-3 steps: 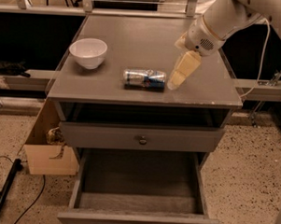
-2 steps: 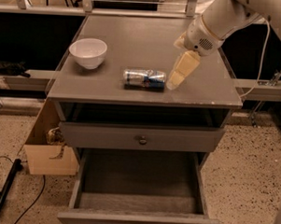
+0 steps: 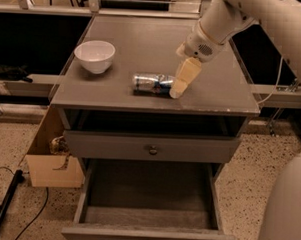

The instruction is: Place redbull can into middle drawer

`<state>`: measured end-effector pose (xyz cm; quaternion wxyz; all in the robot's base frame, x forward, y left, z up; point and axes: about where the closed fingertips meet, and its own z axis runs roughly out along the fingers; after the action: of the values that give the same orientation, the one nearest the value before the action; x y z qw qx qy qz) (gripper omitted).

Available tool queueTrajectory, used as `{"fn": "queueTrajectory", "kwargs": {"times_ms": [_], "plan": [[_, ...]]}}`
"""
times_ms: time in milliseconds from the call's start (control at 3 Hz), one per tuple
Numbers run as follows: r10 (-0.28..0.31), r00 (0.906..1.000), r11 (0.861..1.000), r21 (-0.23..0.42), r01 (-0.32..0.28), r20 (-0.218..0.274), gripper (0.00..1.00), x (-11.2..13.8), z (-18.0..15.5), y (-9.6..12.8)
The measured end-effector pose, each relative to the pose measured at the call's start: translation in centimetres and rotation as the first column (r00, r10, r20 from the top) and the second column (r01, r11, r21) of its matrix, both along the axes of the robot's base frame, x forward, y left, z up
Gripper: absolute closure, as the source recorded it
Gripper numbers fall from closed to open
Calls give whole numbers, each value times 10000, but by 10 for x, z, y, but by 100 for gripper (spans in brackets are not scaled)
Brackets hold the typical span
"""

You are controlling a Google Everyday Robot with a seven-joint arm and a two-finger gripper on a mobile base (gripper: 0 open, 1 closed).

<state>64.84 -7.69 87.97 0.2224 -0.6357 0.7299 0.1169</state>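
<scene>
The redbull can lies on its side near the front middle of the grey cabinet top, its length running left to right. My gripper reaches down from the upper right on the white arm, and its cream tip is at the can's right end. The middle drawer is pulled open below, with a bare grey floor and nothing in it.
A white bowl stands on the top's left side. The shallower drawer front with a round knob is closed above the open drawer. A cardboard box stands left of the cabinet, and a black cable lies on the floor.
My gripper has edged slightly left and down toward the can's right end. The can, bowl and drawer have not moved.
</scene>
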Motion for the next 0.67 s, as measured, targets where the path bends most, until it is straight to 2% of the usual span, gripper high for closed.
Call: {"fn": "queueTrajectory", "kwargs": {"times_ms": [667], "plan": [[189,9993,9988,-436,-203,-335,0,12,-23,14]]}}
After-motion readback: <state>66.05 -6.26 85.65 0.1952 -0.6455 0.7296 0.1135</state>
